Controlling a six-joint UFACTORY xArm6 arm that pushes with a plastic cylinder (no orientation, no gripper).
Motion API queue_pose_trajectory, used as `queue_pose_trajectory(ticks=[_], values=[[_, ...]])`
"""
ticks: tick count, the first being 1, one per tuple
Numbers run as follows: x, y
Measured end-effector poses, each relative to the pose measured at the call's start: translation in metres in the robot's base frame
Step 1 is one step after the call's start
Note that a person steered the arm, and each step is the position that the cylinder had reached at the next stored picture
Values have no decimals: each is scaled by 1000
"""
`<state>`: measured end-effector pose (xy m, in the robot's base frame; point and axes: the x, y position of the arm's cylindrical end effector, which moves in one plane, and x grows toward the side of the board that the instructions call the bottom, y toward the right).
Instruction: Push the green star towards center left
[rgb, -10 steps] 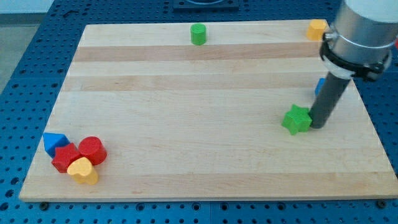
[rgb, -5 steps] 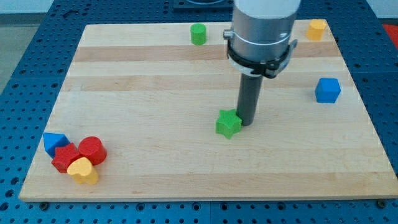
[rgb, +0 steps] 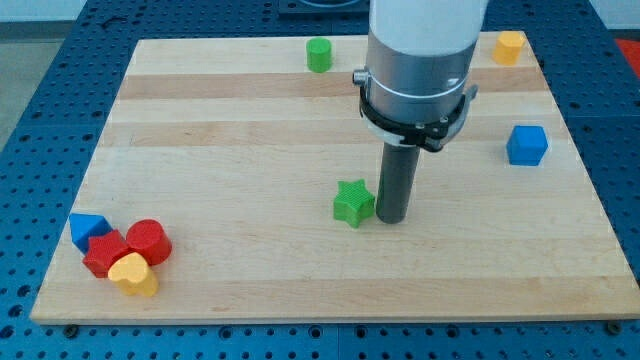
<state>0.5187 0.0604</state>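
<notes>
The green star (rgb: 352, 203) lies a little right of the board's middle, slightly below centre. My tip (rgb: 390, 219) rests on the board right beside the star's right side, touching or nearly touching it. The rod hangs from the grey arm body (rgb: 418, 60) above it.
A green cylinder (rgb: 318, 54) stands at the top middle. An orange block (rgb: 509, 46) sits at the top right, a blue cube (rgb: 527, 145) at the right. At the bottom left cluster a blue triangle (rgb: 86, 229), a red block (rgb: 104, 253), a red cylinder (rgb: 148, 241) and a yellow heart (rgb: 134, 275).
My tip has pushed the green star from the board's right side leftwards to near the middle, and slightly down. The blue cube, hidden behind the rod before, now shows.
</notes>
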Motion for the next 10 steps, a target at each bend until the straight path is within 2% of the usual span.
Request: queue_pose_trajectory(ticks=[2, 7, 10], values=[[1, -21], [-51, -80], [-51, -31]])
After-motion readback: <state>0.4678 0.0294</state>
